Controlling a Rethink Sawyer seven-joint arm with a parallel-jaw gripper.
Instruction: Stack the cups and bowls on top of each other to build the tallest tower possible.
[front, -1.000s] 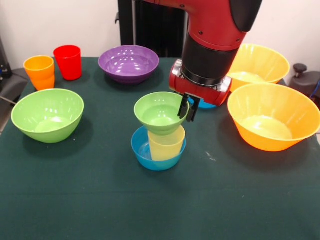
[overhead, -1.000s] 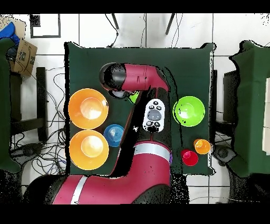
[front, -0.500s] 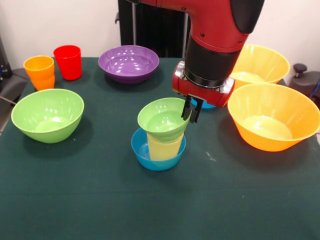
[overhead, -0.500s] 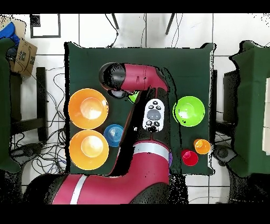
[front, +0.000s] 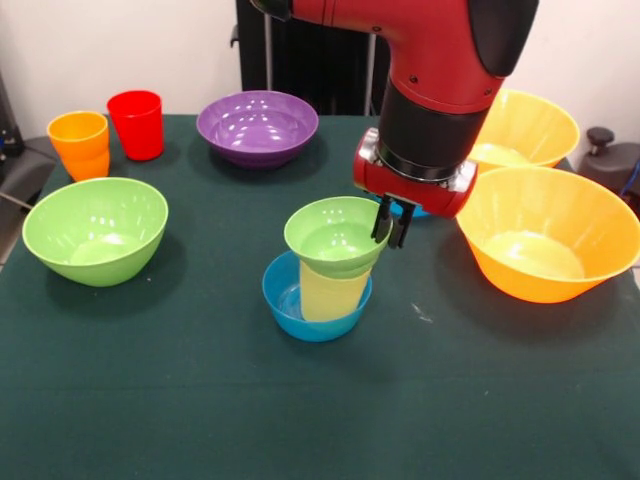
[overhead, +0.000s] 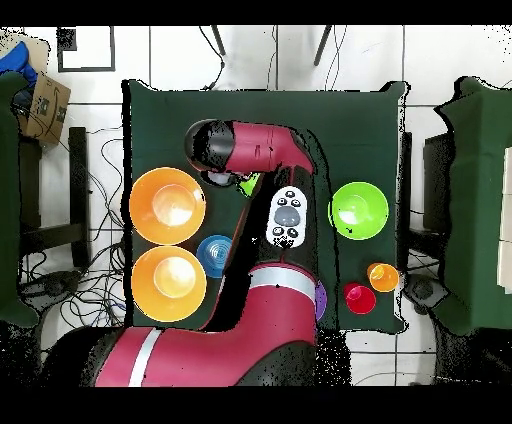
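- Green plastic is gripped: the rim of the small green bowl (front: 337, 237) is pinched between the closed fingers of the gripper (front: 389, 220).
- That bowl is seated on the yellow cup (front: 330, 291), which stands inside a small blue bowl (front: 287, 297), directly below the gripper and slightly to its picture-left.
- Two large orange bowls (front: 546, 237) are seen beside the gripper, to picture-right.
- A purple bowl (front: 257, 125), a red cup (front: 136, 124), an orange cup (front: 80, 144) and a large green bowl (front: 95, 229) are seen well apart from the gripper, on picture-left.
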